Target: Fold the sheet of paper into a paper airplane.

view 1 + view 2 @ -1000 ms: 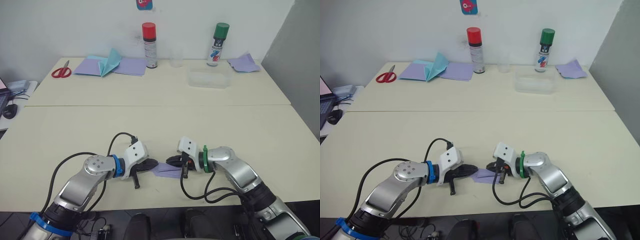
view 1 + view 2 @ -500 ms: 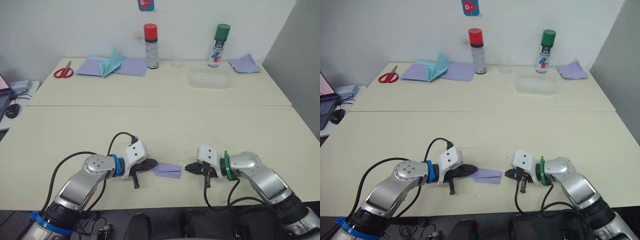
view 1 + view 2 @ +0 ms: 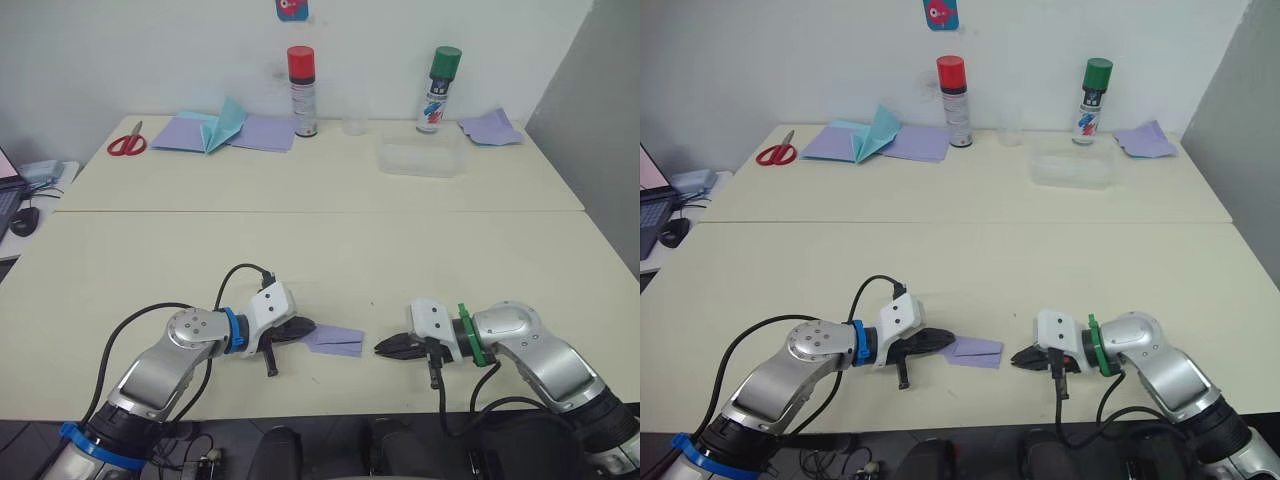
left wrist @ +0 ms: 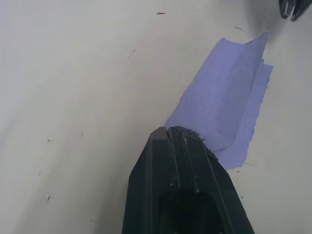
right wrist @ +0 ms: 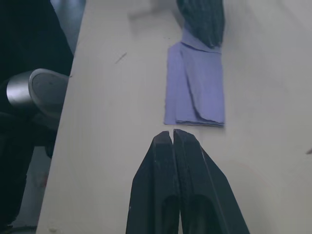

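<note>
Near edge of the bench (image 3: 120, 270): the sheet of paper (image 3: 334, 340), lavender, folded into a small layered strip, lay flat between the two pincers. Left pincer (image 3: 303, 329) sat at the paper's left end, fingers pressed together, tips resting on the paper's corner; in the left wrist view the closed fingers (image 4: 183, 146) overlapped the paper's (image 4: 229, 112) near edge, though whether paper was caught between them or only pinned under them could not be told. Right pincer (image 3: 384, 347) was to the right of the paper, apart from it, fingers shut with nothing held, tip pointing left toward the paper. In the right wrist view its closed fingers (image 5: 174, 146) stopped just short of the folded paper (image 5: 195, 87), with the left pincer (image 5: 201, 22) at the paper's other end. A black cable looped off each wrist.

Far part of the bench, left to right: red scissors (image 3: 124, 142), wide smooth lavender sheets (image 3: 262, 131) with a teal pointed paper (image 3: 224, 124) on them, a spray can with a red cap (image 3: 300, 90), a clear cup (image 3: 352, 122), a clear plastic tray (image 3: 419, 157) a bit nearer, a spray can with a green cap (image 3: 438, 90), and another crumpled lavender sheet (image 3: 489, 127) at far right. A mouse (image 3: 20, 221) sat off the left edge.
</note>
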Controlling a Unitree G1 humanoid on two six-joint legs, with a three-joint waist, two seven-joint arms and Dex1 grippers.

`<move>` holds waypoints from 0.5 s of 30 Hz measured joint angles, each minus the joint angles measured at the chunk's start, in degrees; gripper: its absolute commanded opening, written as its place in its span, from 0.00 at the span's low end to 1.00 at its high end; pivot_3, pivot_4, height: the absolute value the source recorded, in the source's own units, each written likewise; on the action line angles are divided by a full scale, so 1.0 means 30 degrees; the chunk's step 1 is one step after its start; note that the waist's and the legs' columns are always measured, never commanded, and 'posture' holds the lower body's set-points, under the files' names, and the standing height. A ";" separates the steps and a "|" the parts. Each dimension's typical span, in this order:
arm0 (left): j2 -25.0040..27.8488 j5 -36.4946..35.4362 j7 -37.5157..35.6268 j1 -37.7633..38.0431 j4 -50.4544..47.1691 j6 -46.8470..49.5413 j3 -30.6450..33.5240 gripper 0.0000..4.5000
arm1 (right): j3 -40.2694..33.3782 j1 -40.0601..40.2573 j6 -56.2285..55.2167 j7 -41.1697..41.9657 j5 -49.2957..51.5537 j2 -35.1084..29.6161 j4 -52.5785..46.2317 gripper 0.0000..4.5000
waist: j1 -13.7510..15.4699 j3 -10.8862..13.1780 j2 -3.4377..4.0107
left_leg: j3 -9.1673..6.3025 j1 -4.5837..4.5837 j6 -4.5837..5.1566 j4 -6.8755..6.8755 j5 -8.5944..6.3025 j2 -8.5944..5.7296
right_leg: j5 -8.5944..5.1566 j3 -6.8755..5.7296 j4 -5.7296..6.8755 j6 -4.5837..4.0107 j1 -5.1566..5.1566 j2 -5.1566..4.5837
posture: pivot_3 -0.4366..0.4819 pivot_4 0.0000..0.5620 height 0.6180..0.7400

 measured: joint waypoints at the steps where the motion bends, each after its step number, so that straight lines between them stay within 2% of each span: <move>1: -0.0001 0.0000 -0.0016 -0.0033 0.0049 -0.0018 -0.0009 0.00 | 0.0000 -0.0007 -0.0128 -0.0213 -0.0115 0.0250 0.0019 0.02 | -0.0001 0.0000 0.0000 | 0.0000 0.0002 0.0000 0.0001 0.0000 0.0000 | -0.0001 0.0001 0.0000 -0.0002 0.0000 0.0000 | 0.48 0.27 1.00; 5: -0.0057 -0.0021 -0.0022 -0.0032 0.0077 -0.0021 0.0008 0.00 | -0.0018 -0.0152 -0.0420 -0.0668 -0.0520 0.0612 0.0416 0.02 | -0.0002 0.0000 0.0000 | 0.0017 0.0003 -0.0001 0.0005 0.0001 -0.0003 | -0.0030 0.0002 0.0000 -0.0052 0.0000 -0.0001 | 0.48 0.27 1.00; 9: -0.0294 -0.0334 -0.0121 0.0060 0.0156 0.0155 0.0259 0.00 | -0.0017 -0.0158 -0.0421 -0.0601 -0.0504 0.0722 0.0479 0.02 | 0.0013 0.0003 0.0001 | 0.0013 -0.0009 -0.0001 0.0005 0.0001 -0.0006 | 0.0011 -0.0001 0.0000 0.0019 0.0000 0.0000 | 0.48 0.27 1.00; 13: -0.0619 -0.1573 -0.0283 0.0057 0.0330 0.1273 0.1205 0.00 | -0.0018 -0.0117 -0.0429 -0.0404 -0.0499 0.0636 0.0405 0.02 | -0.0001 0.0041 -0.0009 | 0.0008 -0.0025 0.0000 0.0004 0.0001 0.0000 | 0.0010 -0.0005 0.0004 0.0017 -0.0016 0.0005 | 0.48 0.27 1.00; 15: -0.0368 -0.2566 -0.0461 0.0099 0.0317 0.2372 0.2242 0.12 | -0.0027 -0.0070 -0.0439 -0.0296 -0.0496 0.0561 0.0317 0.00 | -0.0022 0.0099 -0.0050 | -0.0001 -0.0037 -0.0001 0.0002 0.0001 0.0010 | 0.0007 -0.0015 0.0008 0.0013 -0.0030 0.0010 | 0.48 0.27 1.00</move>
